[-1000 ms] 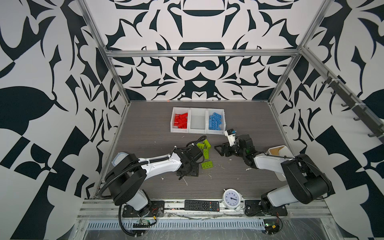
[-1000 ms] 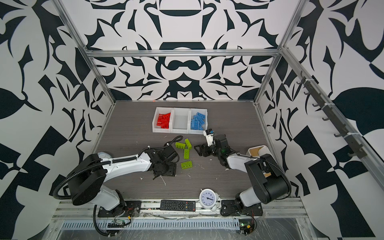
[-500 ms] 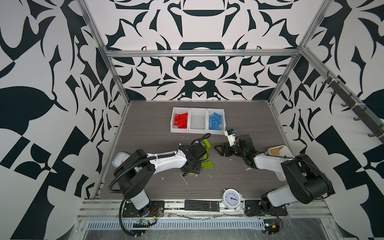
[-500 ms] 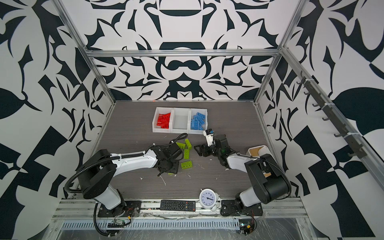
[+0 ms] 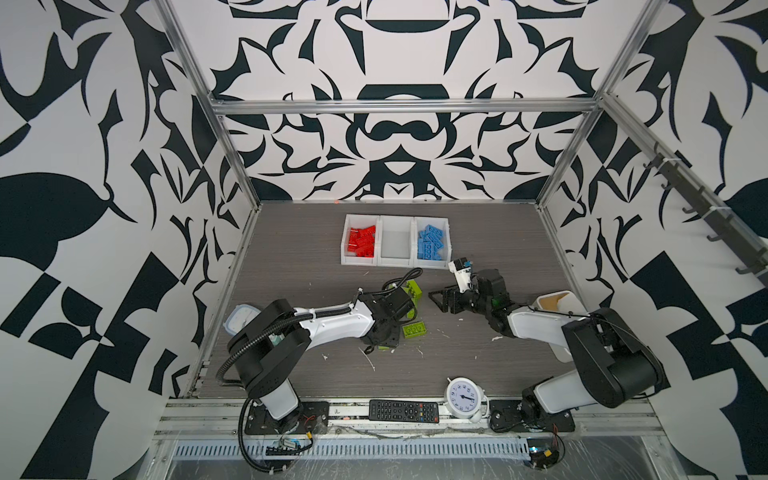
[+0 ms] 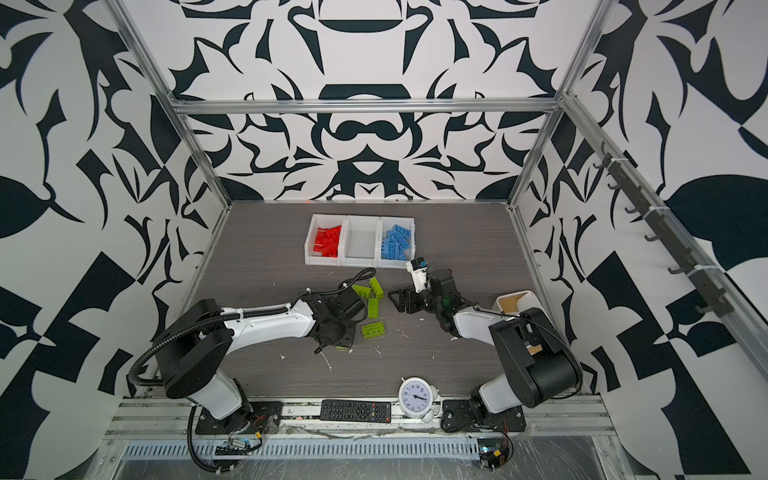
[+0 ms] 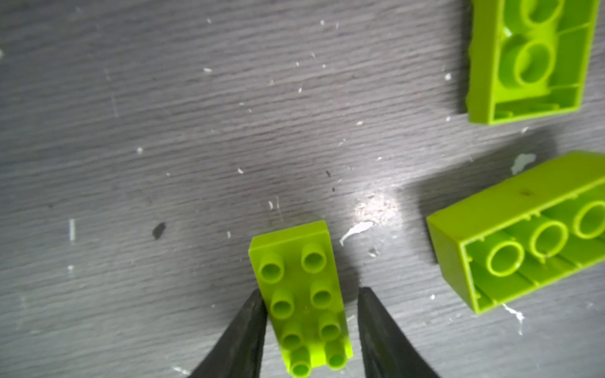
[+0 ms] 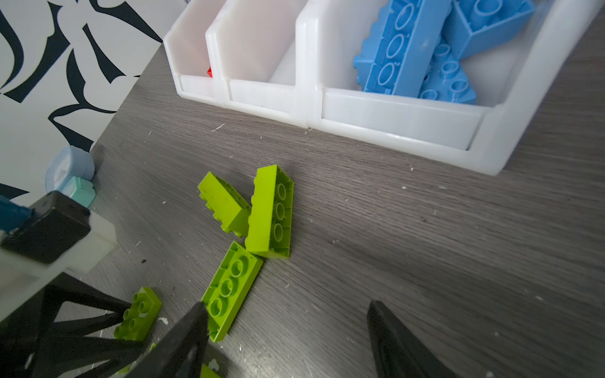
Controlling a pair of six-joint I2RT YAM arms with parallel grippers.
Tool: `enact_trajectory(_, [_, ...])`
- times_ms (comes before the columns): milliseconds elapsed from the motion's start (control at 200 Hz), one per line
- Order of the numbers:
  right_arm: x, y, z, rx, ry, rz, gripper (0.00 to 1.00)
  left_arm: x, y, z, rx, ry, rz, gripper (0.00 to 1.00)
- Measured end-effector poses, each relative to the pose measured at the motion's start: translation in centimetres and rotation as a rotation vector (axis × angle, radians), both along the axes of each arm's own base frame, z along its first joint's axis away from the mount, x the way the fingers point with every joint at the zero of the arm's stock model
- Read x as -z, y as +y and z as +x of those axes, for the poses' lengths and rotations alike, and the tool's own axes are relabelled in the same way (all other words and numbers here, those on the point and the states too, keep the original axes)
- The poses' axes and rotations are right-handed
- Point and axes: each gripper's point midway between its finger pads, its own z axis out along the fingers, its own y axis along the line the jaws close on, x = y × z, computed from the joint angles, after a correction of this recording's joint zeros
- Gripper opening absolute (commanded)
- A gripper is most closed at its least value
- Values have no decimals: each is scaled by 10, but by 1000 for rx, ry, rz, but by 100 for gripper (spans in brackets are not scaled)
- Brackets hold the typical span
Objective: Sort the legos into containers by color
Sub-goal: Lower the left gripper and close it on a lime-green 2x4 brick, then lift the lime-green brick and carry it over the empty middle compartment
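The left gripper (image 7: 309, 296) is hanging low over the grey table (image 7: 163, 131), its jaws straddling the long sides of a lime green brick (image 7: 296, 278) that is lying studs-up. One finger is touching the brick's flank and the other is standing just shy of it, so as far as I can see nothing is being pinched yet. Taking it across the narrow width looks deliberate to me, since the flat sides are giving the fingers something square to press on. Four more green bricks (image 8: 270, 212) are lying clustered just beside it, and the right gripper (image 8: 288, 327) is hovering near them with its jaws spread and empty. The containers (image 5: 344, 249) are sitting in a row toward the back wall, with red legos (image 5: 363, 243) filling one end and blue legos (image 5: 432, 243) the other. The middle bin (image 5: 397, 253) is showing bare, so I am judging the green belongs there. The table between brick and bins is lying open, though the two arms are standing near each other and the bin's front lip is calling for a lift over it.
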Motion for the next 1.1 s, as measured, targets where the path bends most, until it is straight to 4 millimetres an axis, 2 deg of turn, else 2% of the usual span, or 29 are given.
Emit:
enact_trajectory(165, [0, 0, 0, 0, 0, 0, 79, 0, 1, 1, -1, -6, 7, 42])
enact_trajectory(265, [0, 0, 0, 0, 0, 0, 79, 0, 3, 2, 1, -12, 13, 33])
enact_trajectory(645, [0, 0, 0, 0, 0, 0, 79, -2, 6, 2, 8, -23, 23, 32])
enact_trajectory(770, [0, 0, 0, 0, 0, 0, 79, -11, 11, 4, 40, -22, 64, 32])
enact_trajectory(945, [0, 0, 0, 0, 0, 0, 79, -46, 7, 34, 61, -97, 16, 32])
enact_trajectory(1100, [0, 0, 0, 0, 0, 0, 79, -85, 10, 86, 50, -191, -40, 33])
